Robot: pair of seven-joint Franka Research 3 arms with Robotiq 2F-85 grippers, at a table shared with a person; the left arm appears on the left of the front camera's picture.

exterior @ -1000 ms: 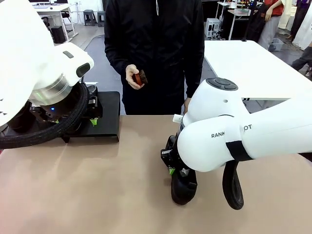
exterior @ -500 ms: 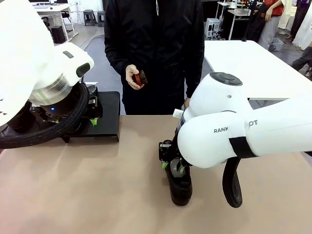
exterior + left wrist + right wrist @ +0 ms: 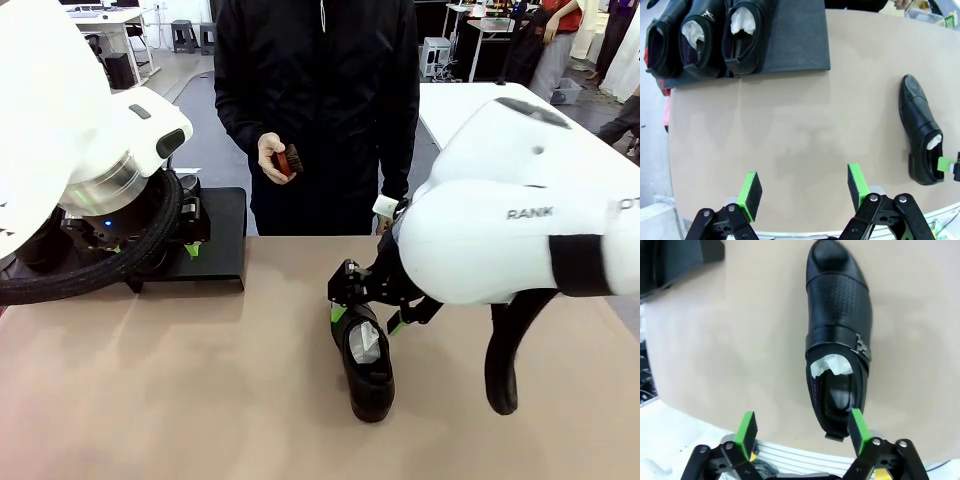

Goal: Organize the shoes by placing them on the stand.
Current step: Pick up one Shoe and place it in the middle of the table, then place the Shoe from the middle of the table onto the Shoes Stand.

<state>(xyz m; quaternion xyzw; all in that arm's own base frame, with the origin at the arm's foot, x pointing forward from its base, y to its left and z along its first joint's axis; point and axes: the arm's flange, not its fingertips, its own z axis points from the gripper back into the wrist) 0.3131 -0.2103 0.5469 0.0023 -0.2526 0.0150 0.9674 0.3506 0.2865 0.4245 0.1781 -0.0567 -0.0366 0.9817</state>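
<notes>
- Far left of the table, the stand (image 3: 215, 250) sits at the far edge, a flat black platform half hidden behind the bulky left arm in the front view.
- From the left wrist, three shoes (image 3: 705, 37) line up side by side on the stand, white paper stuffing showing in two of them.
- The left gripper (image 3: 804, 194) hovers over bare tan table (image 3: 180, 380), green pads spread wide with nothing between them.
- Moving to the middle: the person stands at the far side, one hand (image 3: 272, 157) cupping a small reddish-brown brush (image 3: 288, 160) at waist height.
- Just right of centre, a lone shoe (image 3: 366, 372) lies flat on the table, toe toward the far edge, well apart from the stand.
- The right gripper (image 3: 362, 318) hangs right at that shoe's heel end, fingers splayed wide and gripping nothing.
- The right wrist camera confirms it: green pads (image 3: 746, 431) wide apart, the shoe's heel beside one of them, buckle strap and paper stuffing in clear sight.
</notes>
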